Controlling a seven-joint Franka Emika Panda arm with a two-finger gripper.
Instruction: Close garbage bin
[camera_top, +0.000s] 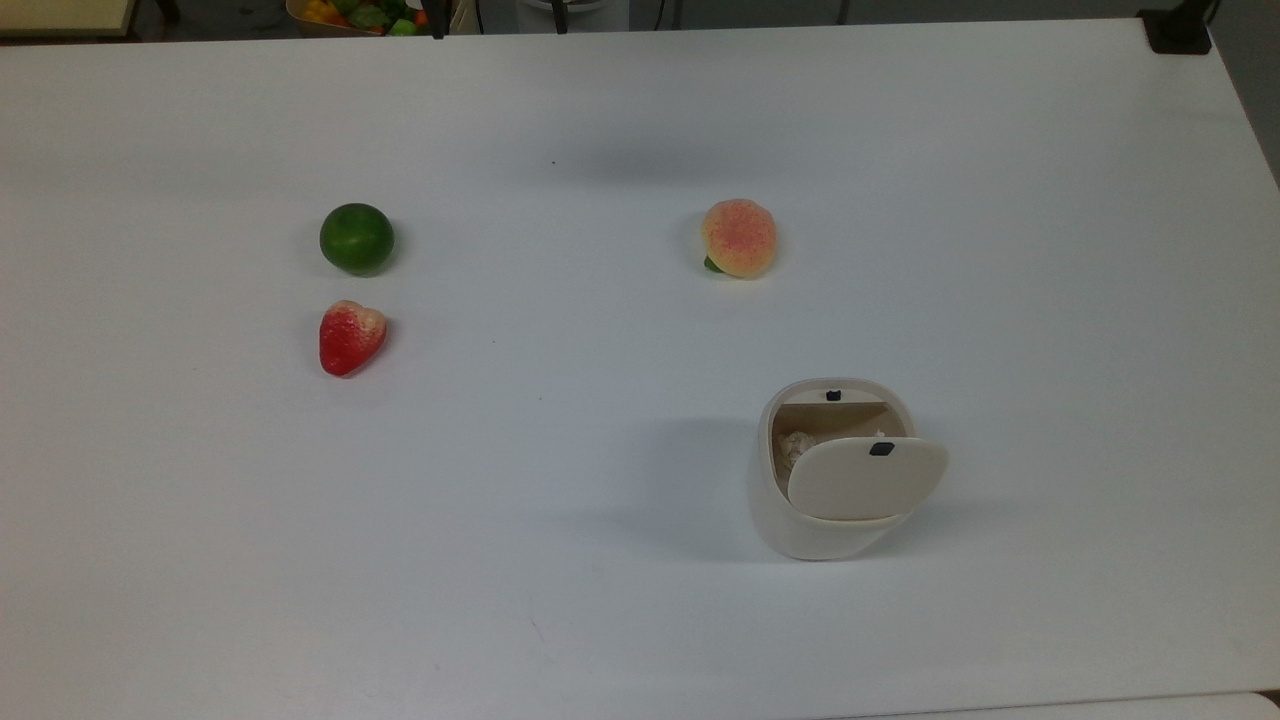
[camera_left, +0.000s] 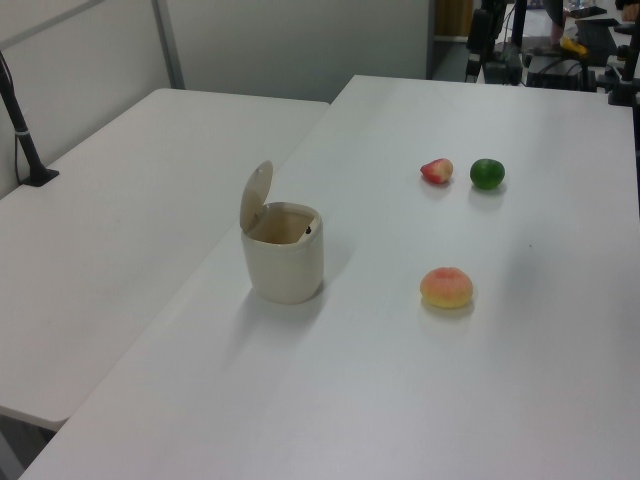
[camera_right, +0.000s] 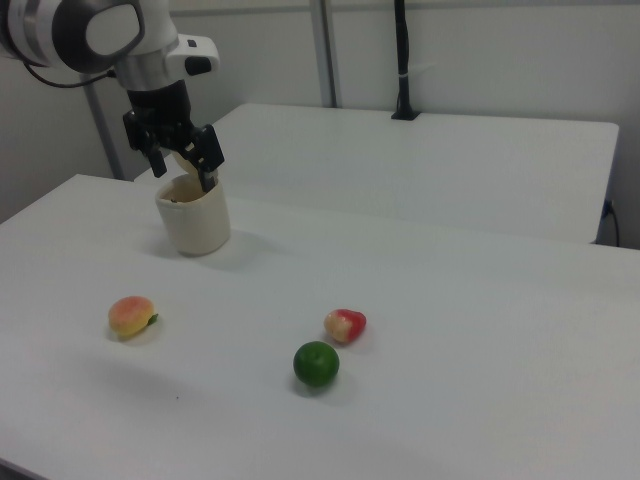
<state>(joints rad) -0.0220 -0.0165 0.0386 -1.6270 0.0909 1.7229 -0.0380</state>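
The end effector (camera_right: 183, 163) hung in the right view with its two dark fingers spread apart and holding nothing. In the right view it overlapped the top of the small cream-white plastic garbage bin (camera_top: 815, 500), which stood on the white table (camera_top: 600, 600); whether it hovered over the bin or merely in front of it could not be told. The flat rounded-square hinged lid (camera_top: 865, 478) stood raised, tilted back from the opening — the task was judged not yet done.

Risks from this position:
- A push applied low on the raised lid, near the hinge, would probably tip or slide the light bin rather than swing the lid down.
- A descent with the fingers straddling the lid edge could trap the lid between them and hold it open.
- A fast downward stroke could strike the rim and knock the bin over.

Contents: the tan interior (camera_top: 835, 420) held a pale crumpled wad (camera_top: 795, 445), possibly paper. A small black tab (camera_top: 881, 449) showed on the lid.

Well away from the end effector, in the right view, lay a peach-coloured toy fruit (camera_right: 131, 316), a red strawberry-shaped toy (camera_right: 345, 325) and a green round toy fruit (camera_right: 316, 364) — none in the likely path.
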